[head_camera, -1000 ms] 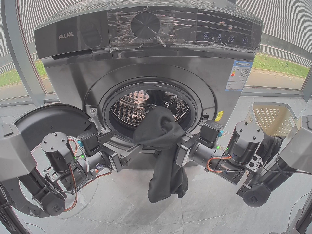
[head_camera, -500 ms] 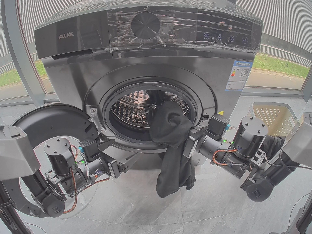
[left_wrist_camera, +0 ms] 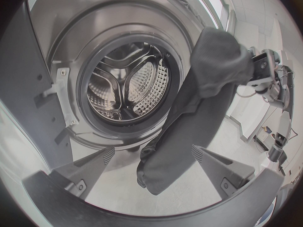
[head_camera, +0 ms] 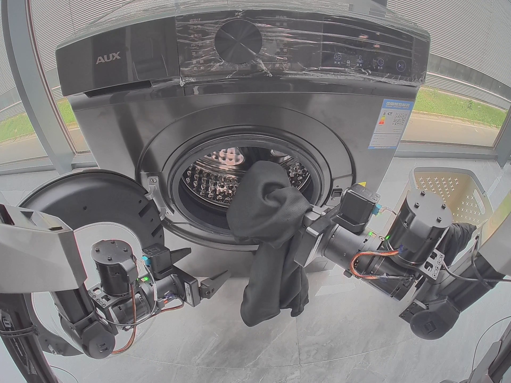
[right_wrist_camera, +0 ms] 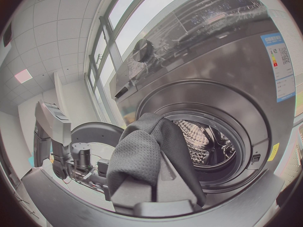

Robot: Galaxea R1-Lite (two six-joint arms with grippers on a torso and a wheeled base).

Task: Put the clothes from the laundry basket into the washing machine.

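Note:
A black garment (head_camera: 266, 208) is draped over my right gripper (right_wrist_camera: 154, 177), which is shut on it just in front of the washing machine's drum opening (head_camera: 223, 182). The cloth's top bunches at the lower right of the opening, and its tail (head_camera: 271, 293) hangs down toward the floor, outside the drum. In the left wrist view the garment (left_wrist_camera: 189, 120) hangs to one side of the bare drum (left_wrist_camera: 126, 85). My left gripper (head_camera: 205, 272) is open, low and left of the garment, holding nothing. The laundry basket (head_camera: 452, 187) stands at the right with dark clothes (head_camera: 462, 235) in it.
The machine's round door (head_camera: 90, 203) is swung open to the left, right behind my left arm. Grey tiled floor (head_camera: 213, 341) lies in front of the machine. Windows run behind and beside it.
My left gripper has drawn back from the garment's side, down and to the left. My right gripper has carried the garment a little higher, swaying right and then back left before the opening.

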